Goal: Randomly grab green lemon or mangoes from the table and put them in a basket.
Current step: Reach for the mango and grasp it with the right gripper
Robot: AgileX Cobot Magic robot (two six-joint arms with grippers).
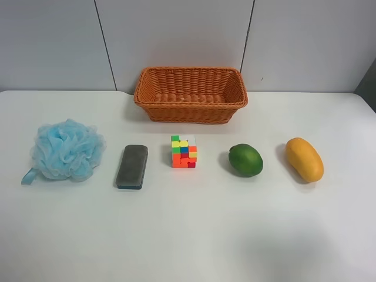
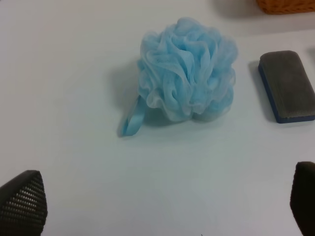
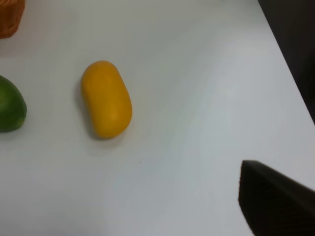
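Nearest you, the left gripper hangs over the table with its fingers spread wide and empty, short of the blue bath pouf. The right gripper shows only one finger, so you cannot tell whether it is open or closed. Farther out, at the right end of the row, the green lemon and, to its right and apart from it, the mango lie on the table with nothing gripping them. At the far side the basket holds nothing, so treat the task as not yet started, with both fruit left to pick and place.
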